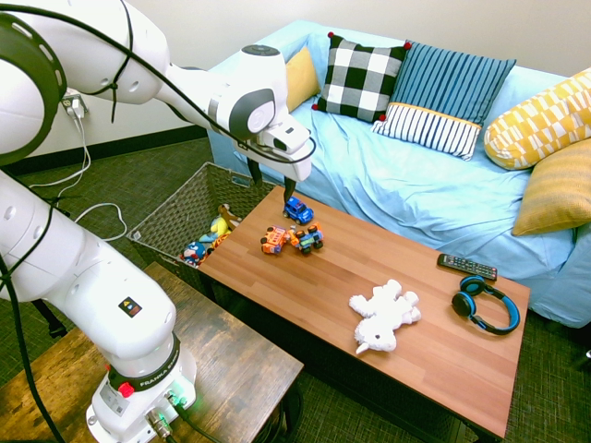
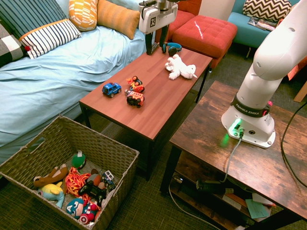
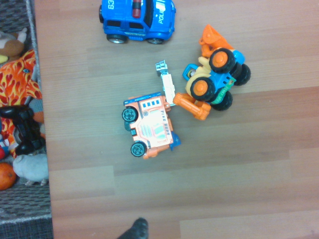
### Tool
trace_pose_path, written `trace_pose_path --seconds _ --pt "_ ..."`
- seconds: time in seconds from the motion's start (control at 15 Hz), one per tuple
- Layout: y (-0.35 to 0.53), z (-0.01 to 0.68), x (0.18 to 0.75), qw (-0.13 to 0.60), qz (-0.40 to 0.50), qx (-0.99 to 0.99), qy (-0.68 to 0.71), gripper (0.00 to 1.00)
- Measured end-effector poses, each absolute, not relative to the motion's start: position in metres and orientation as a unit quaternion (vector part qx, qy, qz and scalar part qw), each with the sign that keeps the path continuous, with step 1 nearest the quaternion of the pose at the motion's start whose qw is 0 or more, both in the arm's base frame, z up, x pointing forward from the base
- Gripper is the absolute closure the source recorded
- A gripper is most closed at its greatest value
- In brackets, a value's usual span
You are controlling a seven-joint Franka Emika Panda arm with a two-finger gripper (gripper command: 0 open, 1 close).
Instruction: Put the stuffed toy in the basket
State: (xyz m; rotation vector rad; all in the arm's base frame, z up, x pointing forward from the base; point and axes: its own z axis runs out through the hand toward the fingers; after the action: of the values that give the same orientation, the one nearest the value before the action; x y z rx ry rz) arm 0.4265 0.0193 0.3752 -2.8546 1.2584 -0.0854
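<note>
The stuffed toy (image 1: 383, 317) (image 2: 180, 67), white and fluffy, lies flat on the wooden coffee table (image 1: 351, 305) toward its headphone end. The big dark grey basket (image 1: 171, 214) (image 2: 98, 138) stands on the floor at the table's other end and holds several toys. My gripper (image 1: 272, 189) (image 2: 152, 49) hangs open and empty above the table's basket end, over the toy cars, well away from the plush. In the wrist view I see the cars and part of the basket with toys in it; the plush is out of that view.
Three toy cars sit below the gripper: a blue one (image 1: 298, 210) (image 3: 137, 20), an orange one (image 1: 274, 241) (image 3: 149, 127) and a blue-orange one (image 1: 309, 238) (image 3: 214, 79). Blue headphones (image 1: 485, 305) and a remote (image 1: 466, 266) lie beyond the plush. A light-blue sofa (image 1: 416, 185) runs along the table's far side.
</note>
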Motion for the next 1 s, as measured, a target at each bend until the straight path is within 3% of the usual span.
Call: trace_pose_path --seconds 0.27,0.53,1.0 --pt "-0.001 0.379 0.437 0.006 -0.043 -0.909 0.415 0.0" --pt "-0.087 0.38 0.454 -0.003 -0.078 -0.888 0.453 0.0" --pt "-0.216 0.297 0.448 -0.045 -0.082 -0.869 0.486 0.0"
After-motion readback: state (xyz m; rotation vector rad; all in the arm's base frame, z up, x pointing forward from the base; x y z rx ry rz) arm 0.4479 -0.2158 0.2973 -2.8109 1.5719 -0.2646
